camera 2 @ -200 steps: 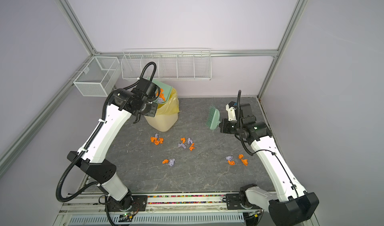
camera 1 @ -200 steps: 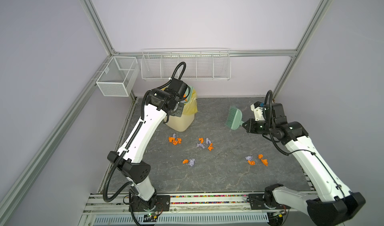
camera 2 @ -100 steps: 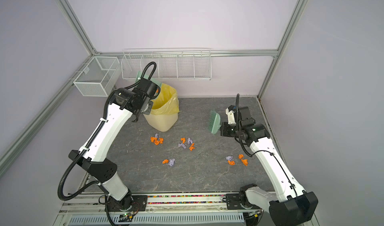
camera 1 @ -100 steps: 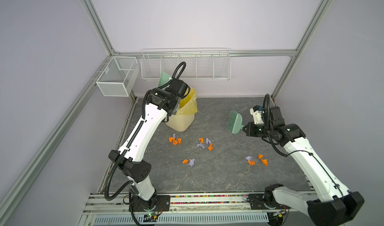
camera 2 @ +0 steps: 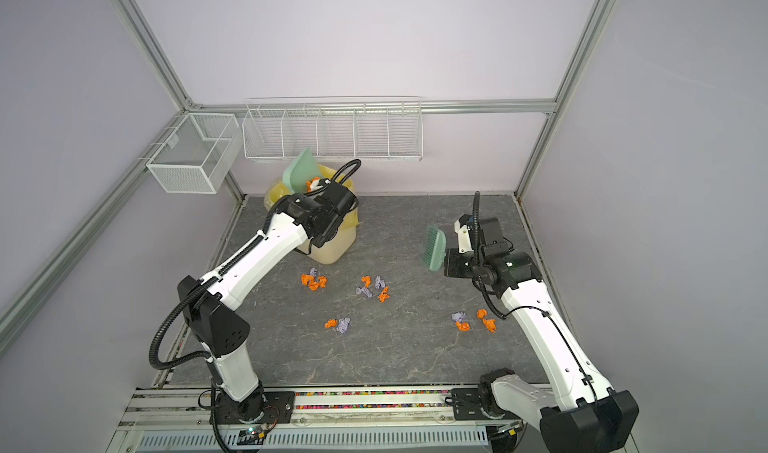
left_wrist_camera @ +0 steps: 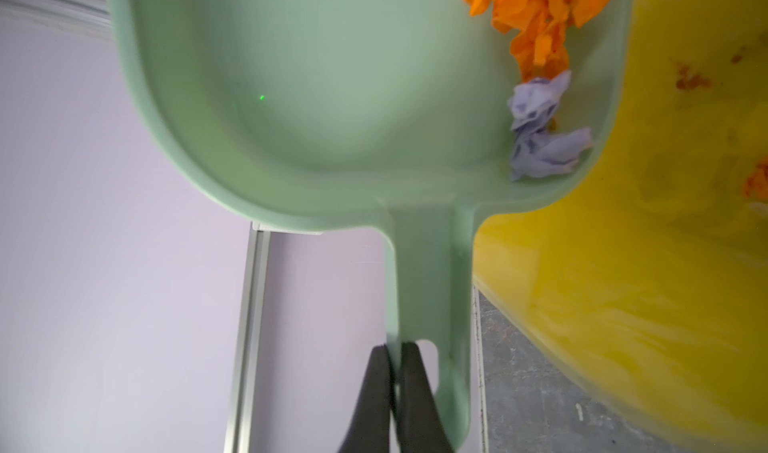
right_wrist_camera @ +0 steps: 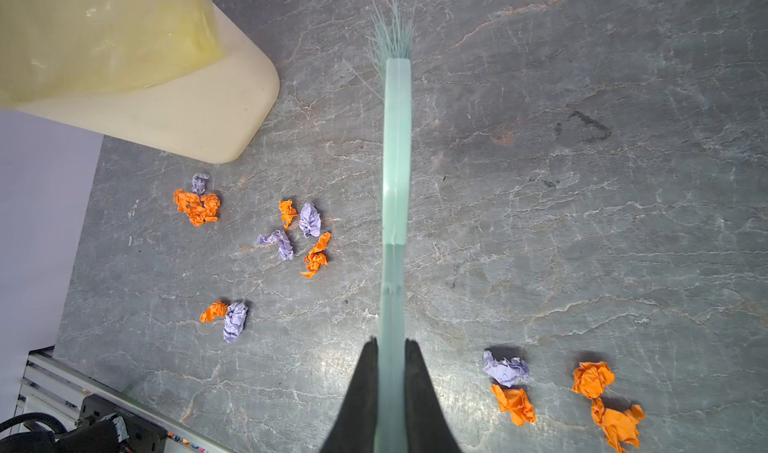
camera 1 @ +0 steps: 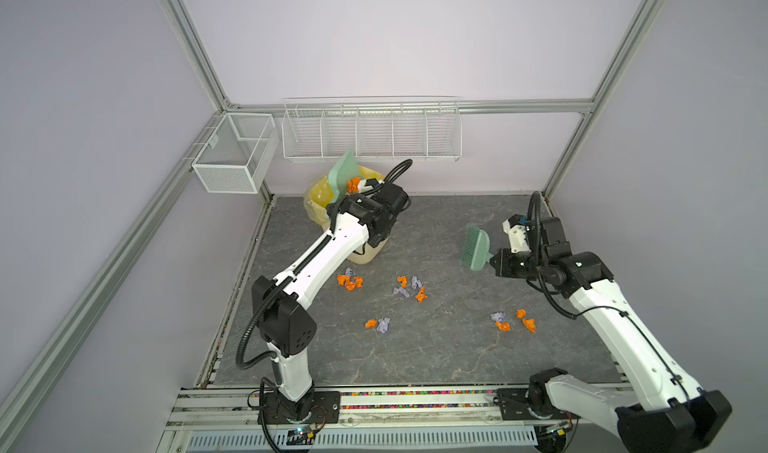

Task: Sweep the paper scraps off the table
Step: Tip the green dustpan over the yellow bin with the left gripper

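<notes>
Orange and lavender paper scraps lie in clusters on the dark veined table [camera 1: 436, 347]: one group [camera 1: 349, 281] near the bin, one [camera 1: 409, 291] mid-table, one [camera 1: 378, 324] nearer the front, one [camera 1: 513, 320] by the right arm. My left gripper [left_wrist_camera: 395, 347] is shut on the handle of the mint-green dustpan [camera 1: 343, 172], which is tilted over the yellow-lined bin [camera 1: 316, 197]. Orange scraps [left_wrist_camera: 536, 18] and a lavender one [left_wrist_camera: 540, 139] rest against the pan's lower side. My right gripper [right_wrist_camera: 390, 340] is shut on the green brush [camera 1: 476, 251], held above the table with its bristles pointing away.
The cream bin [right_wrist_camera: 187, 110] stands at the table's back left. A mesh basket [camera 1: 235, 158] and a long wire rack [camera 1: 370, 128] hang on the walls. An aluminium rail [camera 1: 415, 401] with both arm bases runs along the front edge.
The dustpan has risen and tipped further over the bin, with orange scraps now showing at its lower edge. The brush has shifted slightly lower and nearer the front.
</notes>
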Action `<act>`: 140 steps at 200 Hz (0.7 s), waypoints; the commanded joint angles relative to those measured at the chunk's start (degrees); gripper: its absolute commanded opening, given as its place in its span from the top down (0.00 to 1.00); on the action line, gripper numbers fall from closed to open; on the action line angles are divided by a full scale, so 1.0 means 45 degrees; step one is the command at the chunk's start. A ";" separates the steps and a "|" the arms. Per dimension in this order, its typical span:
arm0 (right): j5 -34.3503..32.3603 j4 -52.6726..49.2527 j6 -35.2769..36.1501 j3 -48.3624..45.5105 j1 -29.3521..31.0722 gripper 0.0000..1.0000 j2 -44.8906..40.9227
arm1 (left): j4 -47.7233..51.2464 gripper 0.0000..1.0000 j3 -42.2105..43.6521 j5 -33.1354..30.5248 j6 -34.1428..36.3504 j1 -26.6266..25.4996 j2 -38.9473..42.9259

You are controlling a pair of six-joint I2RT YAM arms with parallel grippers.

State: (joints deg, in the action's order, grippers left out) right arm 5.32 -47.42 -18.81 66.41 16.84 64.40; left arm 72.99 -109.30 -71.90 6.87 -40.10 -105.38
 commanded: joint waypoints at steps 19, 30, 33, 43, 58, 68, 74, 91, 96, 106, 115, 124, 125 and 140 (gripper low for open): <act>-0.0359 -0.0031 0.0242 -0.0405 -0.0091 0.93 -0.0581 | 0.0025 1.00 -0.0787 -0.1202 0.0058 0.0082 0.0317; -0.0368 -0.0048 0.0308 -0.0321 -0.0105 0.93 -0.0562 | -0.0087 1.00 -0.0645 -0.1162 0.0224 0.0082 0.0370; -0.0375 -0.0048 0.0317 -0.0292 -0.0109 0.93 -0.0544 | -0.0085 1.00 -0.0628 -0.1204 0.0229 0.0082 0.0371; -0.0336 -0.0068 0.0362 -0.0179 -0.0115 0.93 -0.0475 | -0.0221 1.00 -0.0359 -0.1533 0.0426 0.0082 0.0390; -0.0276 -0.0059 0.0418 -0.0061 -0.0138 0.93 -0.0382 | -0.1594 1.00 0.0929 -0.2360 0.1679 0.0024 0.0681; -0.0208 -0.0031 0.0460 -0.0037 -0.0145 0.93 -0.0330 | -0.1757 1.00 0.1328 -0.2229 0.1738 0.0024 0.0828; -0.0158 -0.0029 0.0482 -0.0032 -0.0133 0.93 -0.0296 | -0.1567 1.00 0.1316 -0.1984 0.1424 0.0024 0.0875; -0.0051 -0.0048 0.0469 -0.0051 -0.0135 0.93 -0.0249 | -0.0280 1.00 0.0653 -0.0864 0.0046 0.0053 0.1011; -0.0050 -0.0034 0.0423 -0.0087 -0.0129 0.93 -0.0266 | -0.0036 1.00 0.0417 -0.0579 -0.0229 0.0053 0.1054; -0.0013 -0.0012 0.0377 -0.0146 -0.0135 0.93 -0.0305 | 0.0338 1.00 -0.0061 0.0049 -0.0519 0.0082 0.1092; 0.0030 0.0024 0.0315 -0.0178 -0.0151 0.93 -0.0344 | 0.0557 1.00 -0.0548 0.0767 -0.0650 0.0082 0.1107; 0.0095 0.0049 0.0311 -0.0168 -0.0153 0.93 -0.0347 | 0.0832 1.00 -0.1194 0.1671 -0.0877 0.0082 0.1107; 0.0110 0.0049 0.0302 -0.0159 -0.0160 0.93 -0.0347 | 0.0860 1.00 -0.1275 0.1764 -0.0909 0.0082 0.1101; 0.0291 -0.0040 0.0349 0.0031 -0.0165 0.93 -0.0180 | 0.1134 1.00 -0.2286 0.3266 -0.1236 0.0082 0.1197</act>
State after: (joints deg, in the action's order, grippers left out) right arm 4.75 -48.14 -17.96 65.25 16.51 63.07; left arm 73.87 -112.79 -68.16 6.48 -39.86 -102.85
